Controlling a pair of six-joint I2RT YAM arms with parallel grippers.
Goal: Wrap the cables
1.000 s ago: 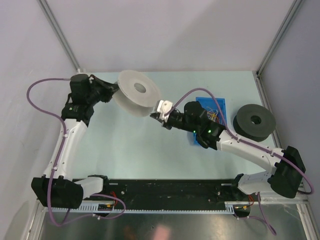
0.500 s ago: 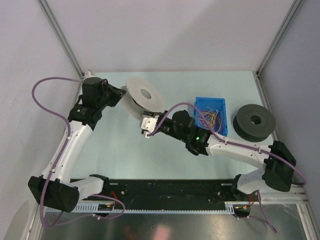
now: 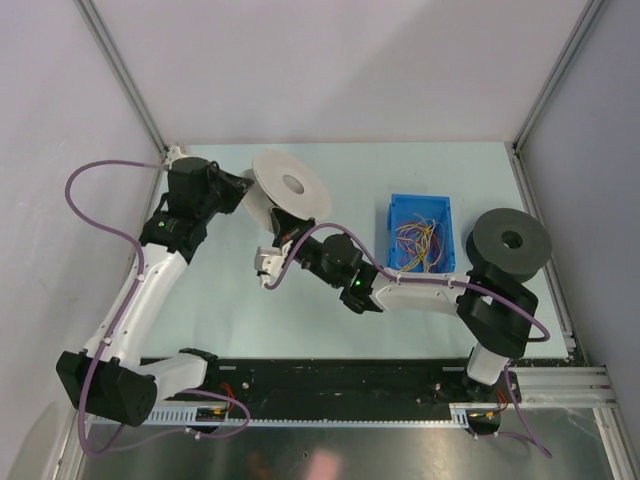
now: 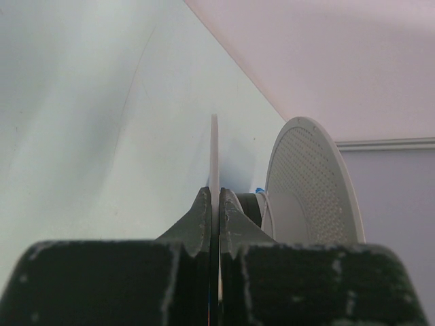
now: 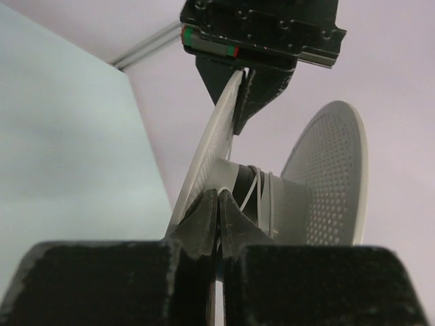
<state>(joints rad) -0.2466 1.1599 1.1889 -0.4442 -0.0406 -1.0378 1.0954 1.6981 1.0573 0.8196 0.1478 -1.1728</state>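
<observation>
We pinch the spool [image 3: 292,186] flange with left gripper [image 4: 216,207] and a thin cable with right gripper [image 5: 217,207]; the other cables [image 3: 422,240] lie toward the right edge, nearer the right one.

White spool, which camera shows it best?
The right wrist camera: the white spool shows both discs, its hub and thin strands around it. The top camera shows it small, one disc's face. The left wrist camera shows one disc edge-on, hub mostly hidden.

Both arms reach inward, left hand [image 3: 242,190] and right hand [image 3: 266,266] pinched shut.
</observation>
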